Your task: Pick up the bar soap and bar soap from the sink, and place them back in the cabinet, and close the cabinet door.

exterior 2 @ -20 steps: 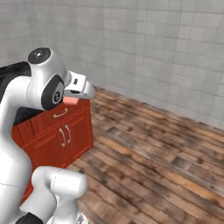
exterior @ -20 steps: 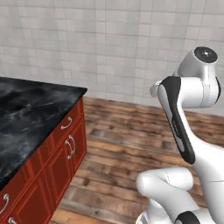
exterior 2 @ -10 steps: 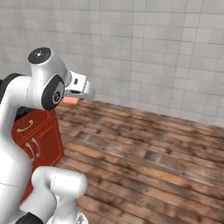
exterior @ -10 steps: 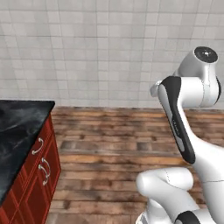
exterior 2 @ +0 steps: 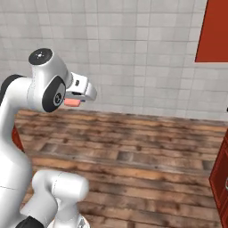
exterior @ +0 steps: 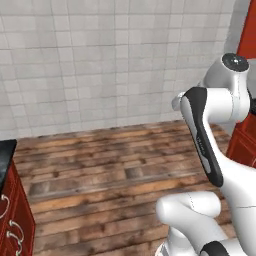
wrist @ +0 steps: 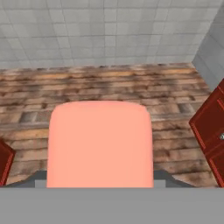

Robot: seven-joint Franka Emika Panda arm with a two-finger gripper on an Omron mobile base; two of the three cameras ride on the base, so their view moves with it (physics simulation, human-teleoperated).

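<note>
Salmon-pink bar soap [wrist: 100,143] pinched in gripper [exterior 2: 72,102], long axis along the fingers, pointing outward

A wooden plank floor [exterior: 100,170] of brown boards, some paler and some darker, runs back to a wall of pale grey tiles [exterior: 90,65]. Standing on the floor at the lower left of the left base view is a red unit with silver pulls [exterior: 12,220], with the corner of a black table [exterior: 5,155] on top of it. At the right of the hand view, more red units [wrist: 210,131] stand on the same floor.
</note>
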